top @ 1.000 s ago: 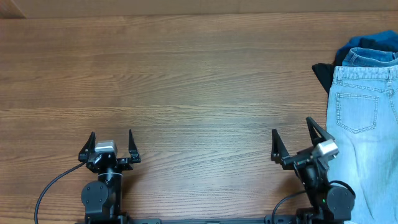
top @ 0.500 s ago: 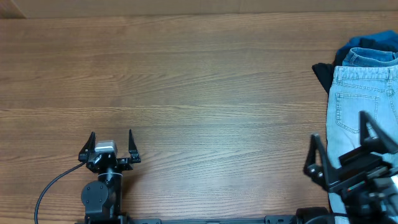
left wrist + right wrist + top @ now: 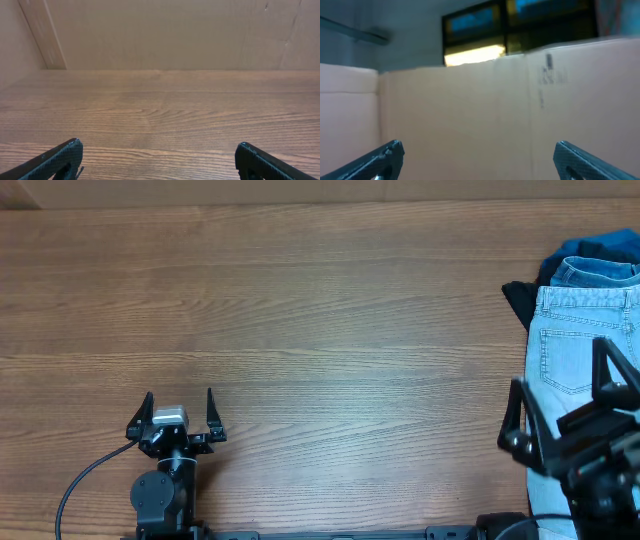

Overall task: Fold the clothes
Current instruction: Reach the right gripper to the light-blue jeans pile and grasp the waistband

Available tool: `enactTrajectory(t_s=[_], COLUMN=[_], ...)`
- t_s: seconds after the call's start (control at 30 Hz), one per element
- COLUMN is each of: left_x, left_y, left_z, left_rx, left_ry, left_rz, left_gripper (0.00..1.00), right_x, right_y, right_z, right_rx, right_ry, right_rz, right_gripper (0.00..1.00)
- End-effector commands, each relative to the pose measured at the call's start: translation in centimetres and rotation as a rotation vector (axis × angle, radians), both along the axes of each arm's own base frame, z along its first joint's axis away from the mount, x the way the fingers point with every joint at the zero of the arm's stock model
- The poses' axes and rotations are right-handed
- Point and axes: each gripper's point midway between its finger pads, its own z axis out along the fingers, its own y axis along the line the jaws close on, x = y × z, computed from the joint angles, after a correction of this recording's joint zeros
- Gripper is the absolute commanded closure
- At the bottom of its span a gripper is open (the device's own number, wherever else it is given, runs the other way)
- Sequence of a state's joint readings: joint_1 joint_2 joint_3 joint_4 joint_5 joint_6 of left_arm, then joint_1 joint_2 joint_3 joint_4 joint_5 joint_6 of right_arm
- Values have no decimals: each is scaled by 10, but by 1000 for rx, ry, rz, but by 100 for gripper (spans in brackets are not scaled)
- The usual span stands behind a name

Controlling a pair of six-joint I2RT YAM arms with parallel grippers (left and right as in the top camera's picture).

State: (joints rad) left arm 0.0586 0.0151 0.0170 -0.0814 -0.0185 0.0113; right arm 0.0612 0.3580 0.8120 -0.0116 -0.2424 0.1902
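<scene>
Right arm [image 3: 592, 448] swung rightward over the denim shorts [image 3: 572, 330] since a second ago — jaws released. Left arm [image 3: 166, 432] unmoved above the counter [image 3: 320, 310] — jaws released.

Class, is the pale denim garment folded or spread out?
Spread out, as far as shown: the pale denim garment lies flat, waistband and back pocket up. Its right part is out of frame.
</scene>
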Motion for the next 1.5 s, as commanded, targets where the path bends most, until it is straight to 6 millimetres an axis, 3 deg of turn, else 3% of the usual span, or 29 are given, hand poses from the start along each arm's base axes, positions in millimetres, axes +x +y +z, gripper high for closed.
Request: enactTrajectory(t_s=[0.0, 0.1, 0.17, 0.2, 0.3, 0.37, 0.53, 0.67, 0.8, 1.0, 1.13, 1.3, 1.47], left_x=[0, 0, 0, 0, 0, 0, 0, 0, 0, 0, 0, 0, 0], left_y=[-3, -3, -3, -3, -3, -3, -3, -3, -3, -3, -3, -3, -3], left_z=[-2, -2, -2, -2, -2, -2, -2, -2, -2, -2, -2, -2, -2], left_rx=[18, 18, 18, 18, 18, 18, 18, 18, 18, 18, 18, 18, 18], left_ry=[-2, -3, -2, -2, -3, -3, -3, -2, -2, -3, -2, -3, -2], left_rz=[-19, -19, -19, -19, -19, -19, -19, -19, -19, -19, -19, -19, -19], left_gripper=[0, 0, 0, 0, 0, 0, 0, 0, 0, 0, 0, 0, 0], right_x=[41, 80, 107, 125, 158, 175, 219, 212, 197, 221, 231, 216, 202], right_y=[-18, -38, -64, -86, -116, -139, -234, -308, -355, -383, -411, -465, -508], right_z=[7, 3, 2, 5, 6, -5, -51, -80, -96, -139, -196, -254, -284], right_rx=[86, 103, 102, 100, 42, 41, 119, 131, 201, 173, 205, 227, 264], right_ry=[163, 376, 530, 628, 764, 864, 1059, 1129, 1150, 1199, 1301, 1411, 1413], right_rz=[-89, -225, -398, -530, -639, -704, -861, -1030, -1091, -875, -859, -1036, -1113], right_gripper=[0, 0, 0, 0, 0, 0, 0, 0, 0, 0, 1, 0, 7])
